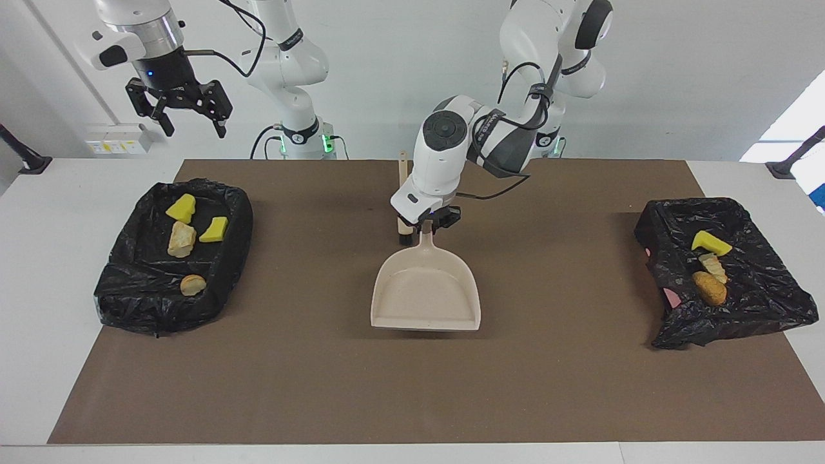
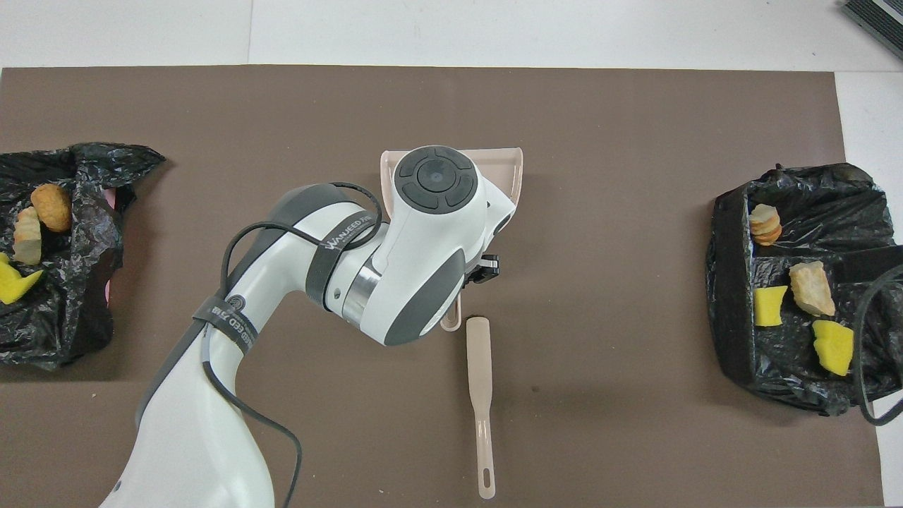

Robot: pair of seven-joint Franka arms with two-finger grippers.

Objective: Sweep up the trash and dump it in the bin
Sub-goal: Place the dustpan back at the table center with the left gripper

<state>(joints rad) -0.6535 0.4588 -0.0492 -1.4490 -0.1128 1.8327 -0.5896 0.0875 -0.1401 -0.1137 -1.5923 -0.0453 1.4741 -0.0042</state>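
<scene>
Your left end effector (image 1: 428, 227) hangs low over the middle of the counter (image 1: 412, 386), fingers clamped tight, arm bent steeply down. Your right end effector (image 1: 187, 119) waits high above the counter's right-arm end, fingers spread wide.

The middle of the brown mat (image 1: 322, 386) is taken up by the dustpan (image 1: 425, 296), gripped at its handle by the left claw (image 1: 433, 224), with the left arm (image 2: 338, 268) slanting over the mat from the robots' edge. The brush (image 2: 479, 395) lies just beside the dustpan handle, nearer to the robots. Between the dustpan and each black-lined bin (image 1: 138, 296) (image 1: 760, 303), at the two ends of the counter (image 1: 38, 258), the mat is bare, as is the strip farthest from the robots. The right claw (image 1: 184, 116) hangs spread wide, high above the right arm's end.
</scene>
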